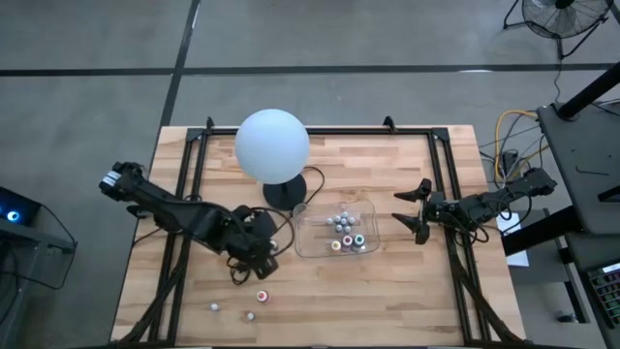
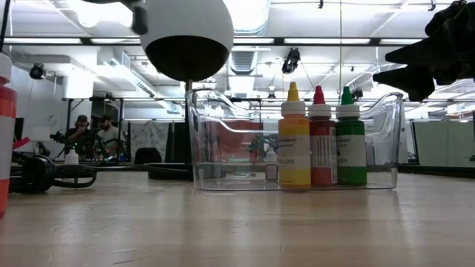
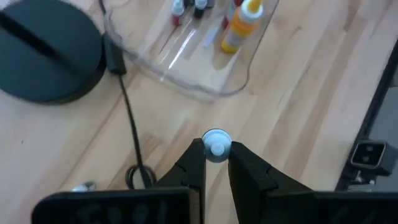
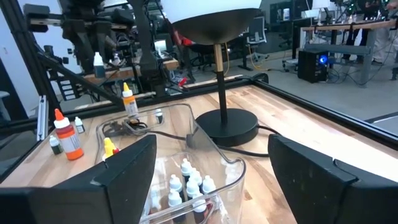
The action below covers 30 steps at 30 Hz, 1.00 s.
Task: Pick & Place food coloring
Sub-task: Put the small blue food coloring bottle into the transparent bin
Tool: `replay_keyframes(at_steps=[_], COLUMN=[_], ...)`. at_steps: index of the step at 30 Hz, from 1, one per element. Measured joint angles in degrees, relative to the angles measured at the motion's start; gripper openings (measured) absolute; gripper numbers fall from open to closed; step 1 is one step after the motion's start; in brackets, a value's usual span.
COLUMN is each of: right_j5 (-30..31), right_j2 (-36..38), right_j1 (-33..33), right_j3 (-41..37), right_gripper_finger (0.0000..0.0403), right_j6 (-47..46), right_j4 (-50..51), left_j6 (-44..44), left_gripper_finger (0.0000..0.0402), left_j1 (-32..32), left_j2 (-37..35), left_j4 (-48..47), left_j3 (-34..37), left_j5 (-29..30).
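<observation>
While the right claw (image 1: 415, 215) waits open beside the clear tray (image 1: 312, 239) of dropper bottles (image 1: 344, 233), the left claw (image 3: 216, 163) pinches a white-capped dropper bottle (image 3: 216, 145) between its fingertips above the worktop (image 1: 387, 291).

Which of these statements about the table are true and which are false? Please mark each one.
1. The left gripper is shut on a small bottle with a white cap. True.
2. The right gripper holds a yellow bottle. False: it is open and holds nothing.
3. The clear tray already has bottles in it. True.
4. The globe lamp lies tipped over inside the tray. False: it stands upright beside the tray.
5. A few bottles remain on the wood outside the tray. True.
</observation>
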<state>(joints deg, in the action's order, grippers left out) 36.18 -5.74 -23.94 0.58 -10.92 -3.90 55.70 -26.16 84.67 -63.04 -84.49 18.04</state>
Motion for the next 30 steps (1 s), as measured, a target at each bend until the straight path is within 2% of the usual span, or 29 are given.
replay_keyframes(at_steps=[10,20,30], right_j5=[-0.02,-0.02,-0.04], right_j2=[0.00,0.00,0.00], right_j1=[0.00,0.00,-0.04], right_j3=[0.00,0.00,0.00], right_gripper_finger=[0.0311,0.0299,0.0303], right_j6=[0.00,0.00,0.00], right_j4=[0.00,0.00,-0.01], left_j6=[-1.60,-1.14,3.19], left_gripper_finger=[0.0025,0.0025,0.0025], left_j1=[3.56,7.43,11.22], left_j2=[8.51,17.00,22.71], left_j4=[0.00,0.51,2.51], left_j3=[-7.49,-14.98,-16.75], left_j5=[0.04,1.56,1.58])
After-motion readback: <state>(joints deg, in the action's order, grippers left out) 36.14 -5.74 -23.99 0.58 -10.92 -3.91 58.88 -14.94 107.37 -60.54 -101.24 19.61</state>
